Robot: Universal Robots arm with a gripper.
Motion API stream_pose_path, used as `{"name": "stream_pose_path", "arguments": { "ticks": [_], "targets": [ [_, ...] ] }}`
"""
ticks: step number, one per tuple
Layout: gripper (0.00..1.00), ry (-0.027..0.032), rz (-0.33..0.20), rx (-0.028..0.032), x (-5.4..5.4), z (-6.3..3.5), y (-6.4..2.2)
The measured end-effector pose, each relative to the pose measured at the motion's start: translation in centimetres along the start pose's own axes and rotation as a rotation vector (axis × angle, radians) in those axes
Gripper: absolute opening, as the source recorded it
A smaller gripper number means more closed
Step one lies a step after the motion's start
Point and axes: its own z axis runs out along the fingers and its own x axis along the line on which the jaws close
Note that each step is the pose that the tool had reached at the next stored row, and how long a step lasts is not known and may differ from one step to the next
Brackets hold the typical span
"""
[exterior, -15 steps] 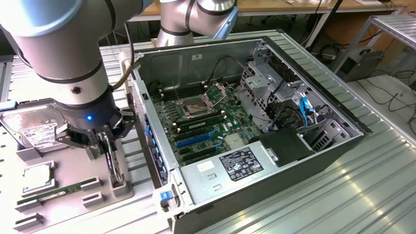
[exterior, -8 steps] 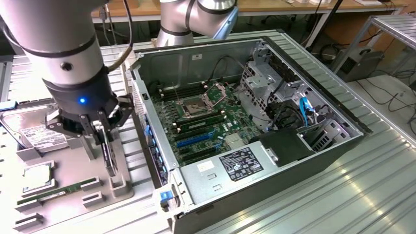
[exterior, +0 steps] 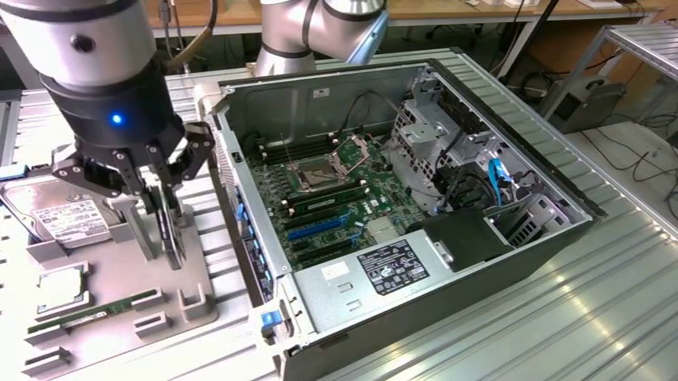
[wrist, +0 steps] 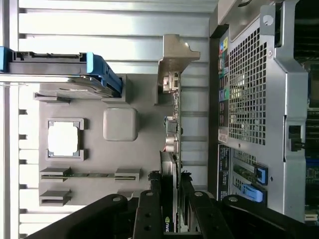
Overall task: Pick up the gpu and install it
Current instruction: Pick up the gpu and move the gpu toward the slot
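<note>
The gpu (exterior: pixel 170 232) hangs on edge in my gripper above the grey holder tray (exterior: pixel 106 274), beside the open computer case (exterior: pixel 424 198). From the wrist view it is edge-on, a thin green card (wrist: pixel 169 149) with its silver end bracket (wrist: pixel 175 55) at the far end. My gripper (exterior: pixel 148 190) comes down over the card's top edge, with one finger on each face. The fingers (wrist: pixel 149 211) press against the card on both sides, so the gripper (wrist: pixel 169 209) is shut on it. The card's lower edge is clear of the tray.
On the tray lie a hard drive (exterior: pixel 63 218), a CPU (exterior: pixel 63 286) and a memory stick (exterior: pixel 95 311). The case lies open with motherboard (exterior: pixel 329 198) and blue slots (exterior: pixel 317 228) exposed. Its rear panel (wrist: pixel 249 99) stands close to the gpu.
</note>
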Motion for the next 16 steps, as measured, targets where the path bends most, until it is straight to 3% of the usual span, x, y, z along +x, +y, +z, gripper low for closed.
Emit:
{"name": "stream_pose_path", "arguments": {
  "ticks": [5, 9, 16],
  "targets": [
    [0.26, 0.0002, -0.003, 0.0000, -0.2, -3.00, 0.08],
    [0.26, 0.0002, -0.003, -0.0001, -0.7, -4.81, -0.02],
    [0.26, 0.0047, -0.003, -0.0009, -3.5, -8.32, -0.81]
  ]
}}
